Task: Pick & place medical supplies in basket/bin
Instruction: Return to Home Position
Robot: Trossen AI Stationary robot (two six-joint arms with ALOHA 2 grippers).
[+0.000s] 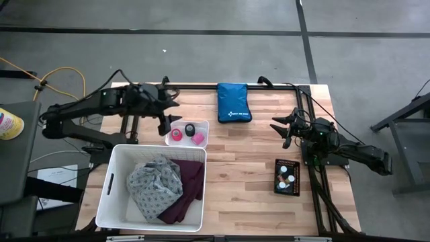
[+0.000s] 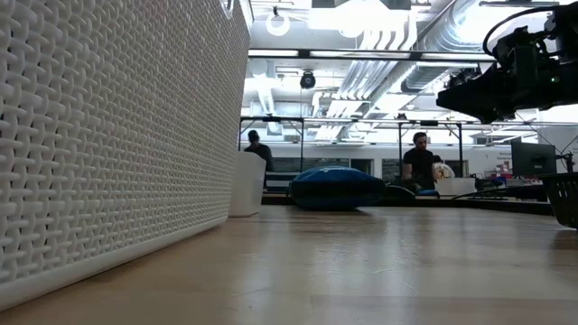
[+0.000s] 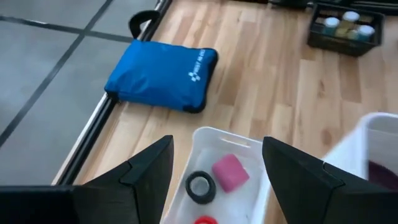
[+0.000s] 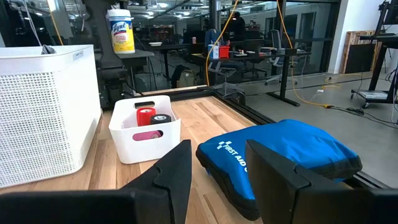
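Bench (image 1: 248, 158): wooden top. White perforated basket (image 1: 124, 153), near-left corner, holds grey-white patterned cloth (image 1: 153, 183) atop purple cloth (image 1: 191, 191). Blue zip pouch (image 1: 233, 103), mid far edge. Small white tray (image 1: 205, 128), just beyond basket, holds tape rolls (image 1: 190, 130); left gripper (image 1: 170, 115) hangs just beside it, fingers spread, empty. Black bin (image 1: 287, 162), right edge, holds vials (image 1: 283, 171); right gripper (image 1: 280, 132) near, fingers spread, empty.

Counter (image 1: 248, 168): big basket (image 1: 106, 188) at front left, two cloths (image 1: 161, 188) heaped inside. Small tray (image 1: 203, 124) just behind the basket's far right corner, tape rolls (image 1: 191, 129) in it. Pouch (image 1: 233, 102) at back edge, centre. Small bin (image 1: 277, 165) on right side, holding what seem to be vials (image 1: 285, 178).
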